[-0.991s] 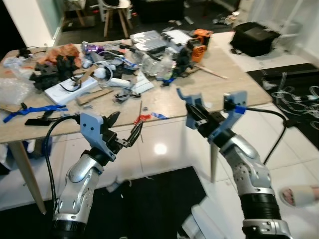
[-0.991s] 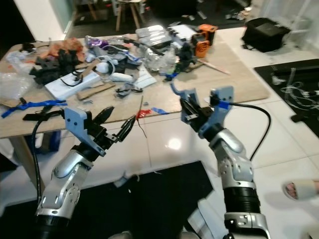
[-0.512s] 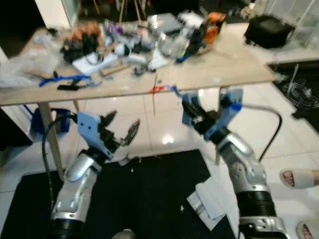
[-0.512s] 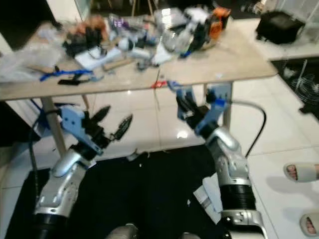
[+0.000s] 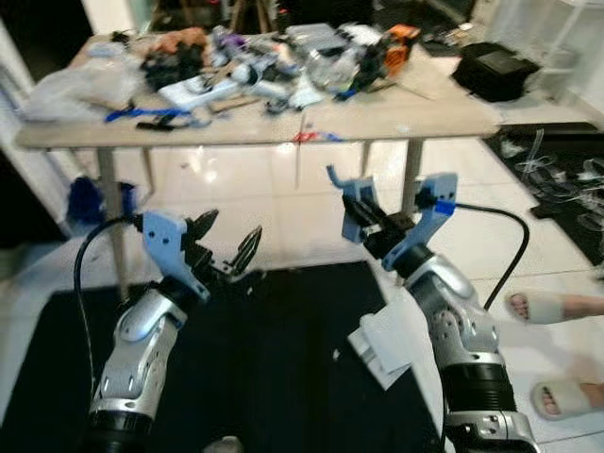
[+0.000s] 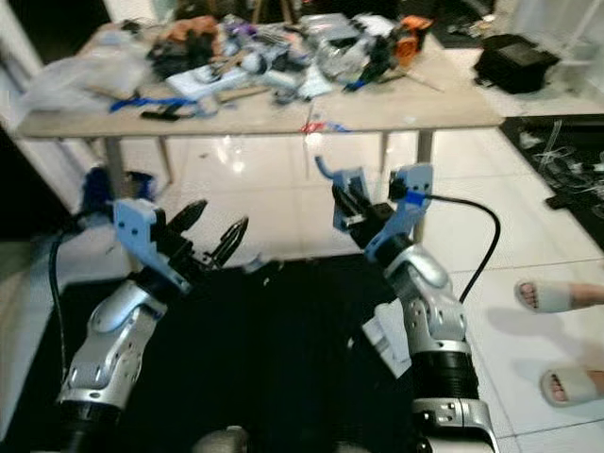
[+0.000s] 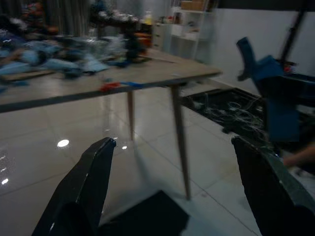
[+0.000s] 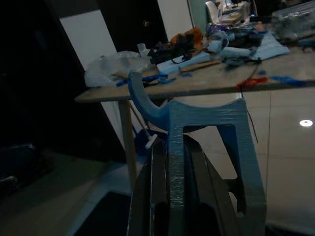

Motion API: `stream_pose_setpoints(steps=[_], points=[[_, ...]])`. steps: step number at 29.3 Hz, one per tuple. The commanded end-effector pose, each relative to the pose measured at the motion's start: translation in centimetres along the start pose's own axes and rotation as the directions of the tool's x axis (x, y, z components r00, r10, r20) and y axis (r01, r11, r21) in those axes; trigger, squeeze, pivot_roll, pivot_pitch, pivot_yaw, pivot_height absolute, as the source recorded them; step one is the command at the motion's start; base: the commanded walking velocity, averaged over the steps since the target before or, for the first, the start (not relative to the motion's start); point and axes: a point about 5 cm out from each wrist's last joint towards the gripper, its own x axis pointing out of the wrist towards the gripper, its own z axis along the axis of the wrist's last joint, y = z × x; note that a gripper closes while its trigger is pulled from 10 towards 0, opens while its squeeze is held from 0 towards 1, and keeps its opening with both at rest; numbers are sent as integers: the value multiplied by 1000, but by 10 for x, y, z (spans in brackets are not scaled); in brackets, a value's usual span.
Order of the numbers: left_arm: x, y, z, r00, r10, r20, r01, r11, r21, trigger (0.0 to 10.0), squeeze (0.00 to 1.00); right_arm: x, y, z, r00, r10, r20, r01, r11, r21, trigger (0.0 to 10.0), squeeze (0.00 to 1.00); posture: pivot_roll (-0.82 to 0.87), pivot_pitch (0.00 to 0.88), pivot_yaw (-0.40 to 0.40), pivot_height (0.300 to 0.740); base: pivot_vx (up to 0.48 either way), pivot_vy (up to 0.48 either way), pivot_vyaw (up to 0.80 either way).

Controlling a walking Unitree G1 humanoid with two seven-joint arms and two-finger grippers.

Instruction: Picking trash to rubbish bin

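Both arms were raised well short of the cluttered wooden table's near edge, the left gripper spread wide and empty, ready for trash, the right gripper apparently pressed together on a blue hooked plastic piece

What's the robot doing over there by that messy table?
It is standing on a black mat in front of a table heaped with clutter, both arms raised. The left gripper has its fingers spread open and holds nothing. The right gripper is up too, with a blue hooked plastic piece in it. White paper lies on the floor by the mat. A person's feet in slippers are beside the robot's right arm.
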Motion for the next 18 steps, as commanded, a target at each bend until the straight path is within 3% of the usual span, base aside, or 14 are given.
stream_pose_setpoints(steps=[1,18], points=[[0,1,-2,1000,-6,-4,6,1000,5,10000,0,-1,-1,-1,1000,-8,-4,8,1000,4,10000,0,15,0,-18,740,-379,0,0],[0,0,-5,1000,-15,-7,15,1000,2,10000,0,-1,-2,-3,1000,-17,-18,17,1000,-4,10000,0,13,0,-23,740,-378,0,0]])
